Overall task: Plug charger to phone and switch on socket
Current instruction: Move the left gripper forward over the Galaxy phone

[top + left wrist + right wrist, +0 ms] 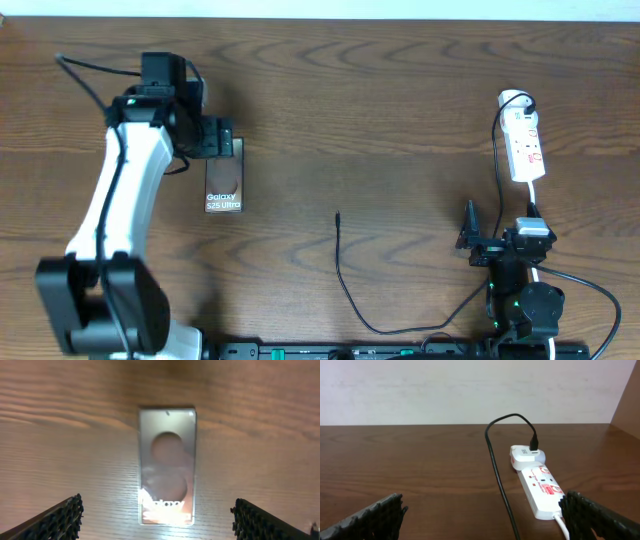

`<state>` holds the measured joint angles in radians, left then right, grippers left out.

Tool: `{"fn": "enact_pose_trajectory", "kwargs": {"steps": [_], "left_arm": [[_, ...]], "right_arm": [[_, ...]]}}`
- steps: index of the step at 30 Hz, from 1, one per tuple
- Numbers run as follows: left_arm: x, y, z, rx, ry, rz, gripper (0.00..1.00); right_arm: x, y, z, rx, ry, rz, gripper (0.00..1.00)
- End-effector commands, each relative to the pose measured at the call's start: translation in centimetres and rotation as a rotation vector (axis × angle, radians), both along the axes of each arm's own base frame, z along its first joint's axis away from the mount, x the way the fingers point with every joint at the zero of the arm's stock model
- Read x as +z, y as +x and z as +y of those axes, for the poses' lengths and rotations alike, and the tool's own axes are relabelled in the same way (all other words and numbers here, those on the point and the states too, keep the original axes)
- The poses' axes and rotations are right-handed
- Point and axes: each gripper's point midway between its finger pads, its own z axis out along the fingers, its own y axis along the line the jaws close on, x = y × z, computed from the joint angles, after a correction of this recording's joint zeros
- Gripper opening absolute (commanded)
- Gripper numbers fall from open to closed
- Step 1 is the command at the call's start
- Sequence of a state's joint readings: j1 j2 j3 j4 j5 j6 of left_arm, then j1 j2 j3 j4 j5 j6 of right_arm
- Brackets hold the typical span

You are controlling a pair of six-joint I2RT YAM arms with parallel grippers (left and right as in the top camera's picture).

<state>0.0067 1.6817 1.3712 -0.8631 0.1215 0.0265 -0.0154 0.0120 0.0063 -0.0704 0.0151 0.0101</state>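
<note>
Dark wood-grain table (380,100) filled my overhead feed, with a pale wall behind it in the right wrist view. On my left side the phone (223,190) lay flat, its white Galaxy lettering at the end nearer the arm bases. The left gripper (220,142) hung over the phone's far end, released, its jaws spread wide; from the left wrist camera I saw the phone sitting between the two fingers (62,517) and touched by neither.

The charger (345,285) trailed across the middle of the table. Its connector tip (338,214) rested on bare wood, well apart from the phone, and the cable looped back toward the near edge and over to my right. Its white plug (514,100) sat in the far end of the socket (527,150), which lay at the right of the table. The right gripper (487,522) was raised near the front edge, facing the socket, jaws wide and grasping nothing, the black cable running between its fingers (375,515).
</note>
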Motion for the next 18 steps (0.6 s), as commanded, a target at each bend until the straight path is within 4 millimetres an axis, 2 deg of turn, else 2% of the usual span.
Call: {"fn": "enact_pose_trajectory", "kwargs": {"steps": [1, 2, 3, 4, 5, 6, 7, 8, 18], "left_arm": [[-1.7, 0.0, -1.7, -0.028, -0.107, 0.062, 0.94], [-2.3, 0.0, -1.9, -0.031, -0.121, 0.08, 0.9], [-2.8, -0.1, -2.0, -0.031, -0.127, 0.098, 0.66], [-3.4, -0.1, -2.0, -0.03, -0.127, 0.113, 0.5], [-3.8, -0.1, -2.0, -0.03, -0.127, 0.124, 0.46], [-4.1, -0.2, -2.0, -0.029, -0.128, 0.132, 0.46], [-4.4, -0.2, -2.0, -0.028, -0.127, 0.139, 0.69], [-4.5, -0.2, -2.0, -0.028, -0.127, 0.144, 0.99], [-4.9, -0.5, -2.0, -0.027, -0.126, 0.156, 0.99]], "right_arm": [[-0.1, 0.0, 0.3, 0.013, -0.015, 0.002, 0.99], [-0.1, 0.0, 0.3, 0.013, -0.015, 0.002, 0.99], [-0.1, 0.0, 0.3, 0.014, -0.015, 0.002, 0.99], [-0.1, 0.0, 0.3, 0.013, -0.015, 0.002, 0.99], [-0.1, 0.0, 0.3, 0.013, -0.015, 0.002, 0.99], [-0.1, 0.0, 0.3, 0.014, -0.015, 0.002, 0.99], [-0.1, 0.0, 0.3, 0.013, -0.015, 0.002, 0.99], [-0.1, 0.0, 0.3, 0.013, -0.015, 0.002, 0.99], [-0.1, 0.0, 0.3, 0.013, -0.015, 0.002, 0.99]]}}
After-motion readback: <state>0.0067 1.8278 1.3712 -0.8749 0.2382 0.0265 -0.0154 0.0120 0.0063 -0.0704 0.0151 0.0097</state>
